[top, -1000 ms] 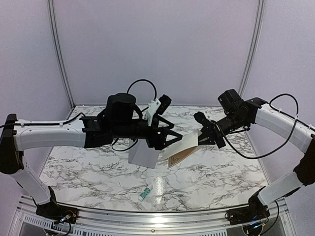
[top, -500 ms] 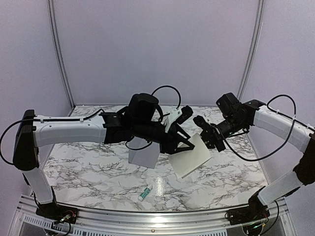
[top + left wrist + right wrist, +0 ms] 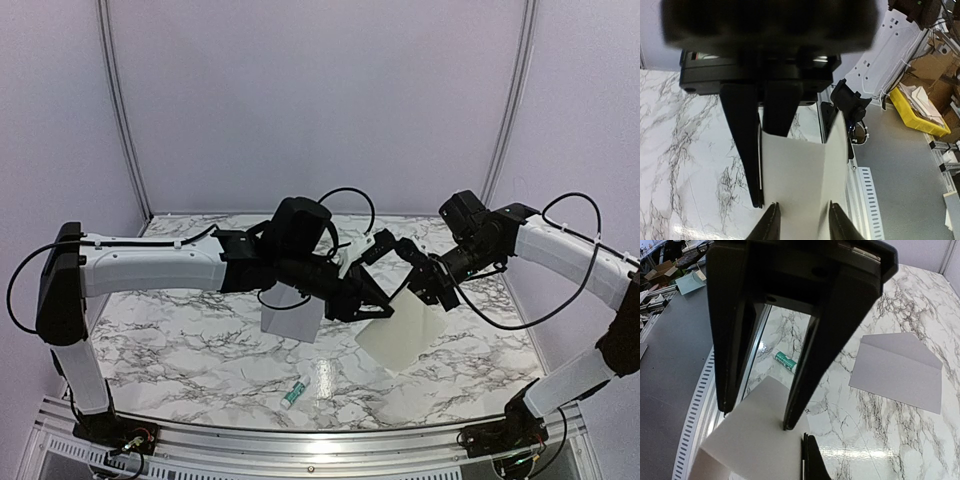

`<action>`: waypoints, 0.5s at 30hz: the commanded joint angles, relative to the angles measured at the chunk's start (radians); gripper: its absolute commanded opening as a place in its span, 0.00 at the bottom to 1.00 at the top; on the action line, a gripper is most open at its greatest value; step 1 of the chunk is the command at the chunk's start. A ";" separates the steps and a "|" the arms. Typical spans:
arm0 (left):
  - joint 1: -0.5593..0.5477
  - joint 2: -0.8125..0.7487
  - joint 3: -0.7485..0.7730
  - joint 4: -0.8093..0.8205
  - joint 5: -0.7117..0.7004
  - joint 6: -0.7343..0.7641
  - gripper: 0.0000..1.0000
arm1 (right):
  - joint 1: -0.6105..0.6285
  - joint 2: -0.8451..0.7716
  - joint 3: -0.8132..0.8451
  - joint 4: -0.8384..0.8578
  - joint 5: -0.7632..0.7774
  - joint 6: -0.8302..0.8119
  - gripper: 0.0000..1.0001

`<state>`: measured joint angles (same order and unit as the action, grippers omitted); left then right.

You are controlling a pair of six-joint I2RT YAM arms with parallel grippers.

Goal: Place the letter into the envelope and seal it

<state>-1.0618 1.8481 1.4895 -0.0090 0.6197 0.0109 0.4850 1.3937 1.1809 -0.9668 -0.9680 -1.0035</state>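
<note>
The letter (image 3: pixel 403 335) is hanging above the table (image 3: pixel 180 340).
The right gripper (image 3: pixel 757 417) is pinching it, fully closed; the left gripper (image 3: pixel 804 222) is straddling it half-open, grip unclear.

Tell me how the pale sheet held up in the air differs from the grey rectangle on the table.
The letter is off-white; the envelope is grey. The letter hangs tilted in the air, pinched by the right gripper; the envelope lies flat on the table. The letter bends along a crease; the envelope has a flap. Both are thin paper rectangles.
</note>
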 commanded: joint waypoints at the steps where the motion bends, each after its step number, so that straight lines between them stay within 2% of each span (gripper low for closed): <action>1: 0.005 0.013 0.017 -0.026 -0.024 0.002 0.37 | 0.014 -0.016 0.036 -0.019 -0.033 -0.013 0.00; 7: 0.005 0.016 0.009 -0.025 -0.026 0.017 0.36 | 0.014 -0.016 0.032 -0.006 -0.040 0.000 0.00; 15: 0.006 0.018 0.014 -0.024 -0.018 0.014 0.23 | 0.014 -0.013 0.034 0.002 -0.031 0.012 0.01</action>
<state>-1.0618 1.8530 1.4895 -0.0151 0.5934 0.0162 0.4854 1.3937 1.1809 -0.9699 -0.9836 -0.9993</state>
